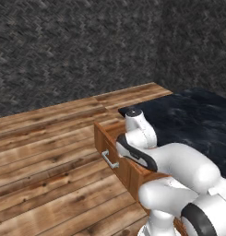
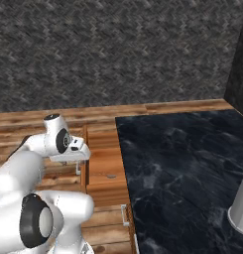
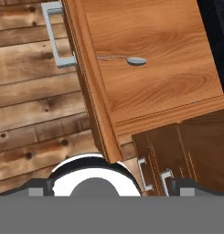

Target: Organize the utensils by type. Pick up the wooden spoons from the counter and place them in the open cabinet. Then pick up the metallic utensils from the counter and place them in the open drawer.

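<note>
You are looking down into the open drawer, where the small silver metal spoon is lying flat on the orange-brown floor, bowl pointing away from the drawer's silver bar handle. Your gripper is hovering above, fingers spread wide, grasping nothing.

A dark grey woven-textured wall rises behind a wooden plank floor. A pale grey cylindrical vessel stands at the right edge; lower cabinet doors carry silver handles.
</note>
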Robot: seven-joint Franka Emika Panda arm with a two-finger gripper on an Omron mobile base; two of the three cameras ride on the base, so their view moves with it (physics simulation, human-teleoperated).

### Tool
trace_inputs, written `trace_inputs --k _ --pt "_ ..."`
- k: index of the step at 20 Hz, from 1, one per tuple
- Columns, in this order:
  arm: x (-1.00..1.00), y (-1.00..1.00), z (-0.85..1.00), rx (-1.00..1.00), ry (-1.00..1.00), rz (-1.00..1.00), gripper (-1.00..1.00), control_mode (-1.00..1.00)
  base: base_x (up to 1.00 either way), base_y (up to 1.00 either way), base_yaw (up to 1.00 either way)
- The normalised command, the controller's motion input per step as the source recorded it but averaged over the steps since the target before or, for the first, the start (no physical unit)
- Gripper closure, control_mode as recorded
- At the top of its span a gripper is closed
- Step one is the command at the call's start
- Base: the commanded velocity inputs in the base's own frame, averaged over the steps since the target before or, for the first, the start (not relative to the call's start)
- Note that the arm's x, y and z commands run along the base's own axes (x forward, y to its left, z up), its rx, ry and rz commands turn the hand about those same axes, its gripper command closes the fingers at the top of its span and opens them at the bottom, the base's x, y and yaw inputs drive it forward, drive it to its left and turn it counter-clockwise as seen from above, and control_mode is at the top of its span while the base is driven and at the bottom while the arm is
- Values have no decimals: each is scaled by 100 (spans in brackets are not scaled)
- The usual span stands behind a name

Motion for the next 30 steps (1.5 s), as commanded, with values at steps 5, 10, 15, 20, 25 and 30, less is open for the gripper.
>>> trace_inputs --k 5,10,15,20,25,30 --pt "-77 -12 -5 0 -21 4 -100 -100 0 0 0" --pt "-83 -9 -8 2 -23 0 -100 -100 0 0 0" --pt "0 0 0 0 0 0 -100 100 -100 -17 0" --pt "0 0 0 0 0 0 -100 100 -100 -15 -10" --pt "0 0 0 0 0 0 -100 100 -14 14 -92" --pt "0 0 0 0 0 0 -100 100 0 14 -100"
